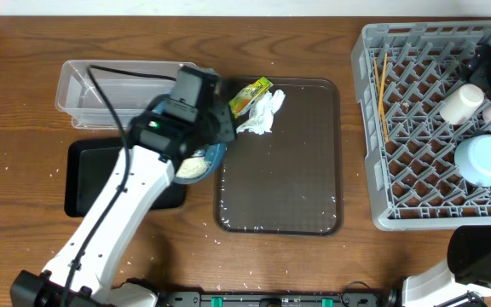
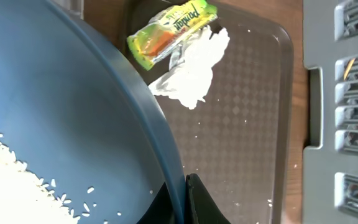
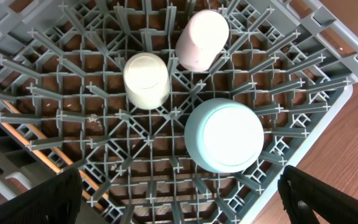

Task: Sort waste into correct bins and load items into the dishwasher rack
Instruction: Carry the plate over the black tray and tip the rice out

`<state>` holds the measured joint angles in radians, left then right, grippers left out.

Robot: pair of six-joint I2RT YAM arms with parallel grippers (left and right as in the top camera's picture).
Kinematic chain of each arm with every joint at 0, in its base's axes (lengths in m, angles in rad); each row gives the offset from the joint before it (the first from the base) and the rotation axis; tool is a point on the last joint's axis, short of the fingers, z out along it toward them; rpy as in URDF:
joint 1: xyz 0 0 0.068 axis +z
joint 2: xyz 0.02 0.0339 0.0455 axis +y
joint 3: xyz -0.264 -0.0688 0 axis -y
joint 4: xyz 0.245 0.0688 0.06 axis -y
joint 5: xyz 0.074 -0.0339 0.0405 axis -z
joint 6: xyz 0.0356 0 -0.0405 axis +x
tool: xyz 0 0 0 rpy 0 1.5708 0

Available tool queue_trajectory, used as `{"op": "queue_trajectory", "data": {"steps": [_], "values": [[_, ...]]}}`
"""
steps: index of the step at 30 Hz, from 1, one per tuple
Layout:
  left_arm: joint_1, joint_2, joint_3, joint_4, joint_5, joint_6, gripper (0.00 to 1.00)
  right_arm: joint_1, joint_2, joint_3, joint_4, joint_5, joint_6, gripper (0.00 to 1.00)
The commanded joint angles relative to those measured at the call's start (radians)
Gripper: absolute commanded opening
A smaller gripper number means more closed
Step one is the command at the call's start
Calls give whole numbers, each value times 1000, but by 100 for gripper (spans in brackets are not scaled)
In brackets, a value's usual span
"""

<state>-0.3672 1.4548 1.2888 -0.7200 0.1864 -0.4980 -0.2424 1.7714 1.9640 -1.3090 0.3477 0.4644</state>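
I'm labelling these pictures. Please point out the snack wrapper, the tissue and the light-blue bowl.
snack wrapper (image 2: 171,30): left wrist view, middle of its printed face.
tissue (image 2: 194,70): left wrist view, centre of the wad.
light-blue bowl (image 3: 224,135): right wrist view, middle of its upturned base.

Tub (image 1: 79,89) sits behind shallow tray (image 1: 88,183). Big bowl (image 2: 73,112) is between shallow tray and serving tray (image 1: 288,179); wrapper (image 1: 250,95) and tissue (image 1: 262,115) lie on the latter's far-left corner. Rack (image 1: 416,145) at right holds chopsticks (image 1: 383,89), cups (image 1: 461,104), small bowl (image 1: 482,159).
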Motion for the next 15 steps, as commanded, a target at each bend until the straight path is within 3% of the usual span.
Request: {"op": "queue_trajectory", "data": {"steps": [1, 15], "values": [[69, -15, 0, -2, 113, -2, 6, -7, 2, 2, 0, 6, 18, 99], [362, -15, -9, -43, 461, 5, 6, -7, 2, 2, 0, 6, 18, 99]]}}
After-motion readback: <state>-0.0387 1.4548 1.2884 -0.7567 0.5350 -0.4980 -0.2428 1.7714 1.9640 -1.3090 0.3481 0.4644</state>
